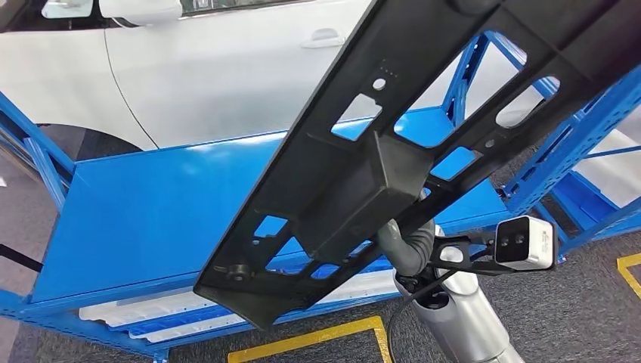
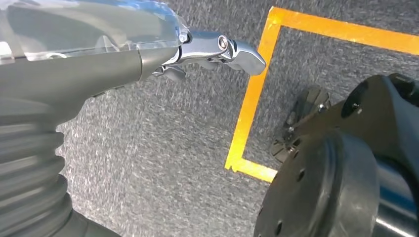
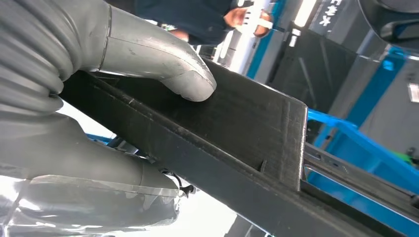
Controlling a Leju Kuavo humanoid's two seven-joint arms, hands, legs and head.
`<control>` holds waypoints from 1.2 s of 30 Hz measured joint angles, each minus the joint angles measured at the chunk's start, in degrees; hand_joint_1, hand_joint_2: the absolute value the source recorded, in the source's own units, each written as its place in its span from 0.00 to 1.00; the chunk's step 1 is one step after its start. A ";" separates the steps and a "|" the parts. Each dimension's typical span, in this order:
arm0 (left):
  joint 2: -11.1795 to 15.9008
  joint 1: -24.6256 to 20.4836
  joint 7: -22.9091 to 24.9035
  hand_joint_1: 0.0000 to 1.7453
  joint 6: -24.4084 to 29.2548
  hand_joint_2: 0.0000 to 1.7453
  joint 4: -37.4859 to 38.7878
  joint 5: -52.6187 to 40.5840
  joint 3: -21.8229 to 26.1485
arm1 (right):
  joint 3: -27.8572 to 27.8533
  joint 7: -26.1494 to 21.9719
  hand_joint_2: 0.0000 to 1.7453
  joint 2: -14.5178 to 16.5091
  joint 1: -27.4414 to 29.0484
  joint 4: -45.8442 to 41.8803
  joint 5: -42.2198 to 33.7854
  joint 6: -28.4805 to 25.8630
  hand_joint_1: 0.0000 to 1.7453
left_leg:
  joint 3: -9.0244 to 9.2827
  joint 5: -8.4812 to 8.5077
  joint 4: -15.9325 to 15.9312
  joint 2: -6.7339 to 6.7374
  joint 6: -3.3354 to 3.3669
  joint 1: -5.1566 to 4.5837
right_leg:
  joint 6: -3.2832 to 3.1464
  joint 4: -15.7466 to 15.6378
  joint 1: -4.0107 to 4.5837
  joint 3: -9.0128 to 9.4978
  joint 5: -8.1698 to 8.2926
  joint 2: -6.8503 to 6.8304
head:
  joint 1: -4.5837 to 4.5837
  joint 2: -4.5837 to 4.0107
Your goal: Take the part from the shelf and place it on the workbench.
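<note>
Right hand (image 3: 74,148) is clamped on the long black part (image 1: 378,166), which is held tilted in the air above the blue shelf (image 1: 143,204). Left hand (image 2: 148,54) is extended over grey floor (image 2: 163,158), nothing held. A white car (image 1: 227,68) is seen beyond.

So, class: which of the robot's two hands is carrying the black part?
The right hand: it grips the black part, while the left hand hangs over the floor, holding nothing.
</note>
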 joint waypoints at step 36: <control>-0.97 0.41 0.93 0.00 0.67 1.00 0.00 -0.02 -3.47 | 4.16 -7.27 1.00 -10.55 5.65 -6.91 3.99 -3.03 1.00 | -2.64 -10.84 11.19 0.21 -0.80 0.37 | -1.16 0.16 -0.36 -2.98 2.45 -0.33 | -0.01 0.00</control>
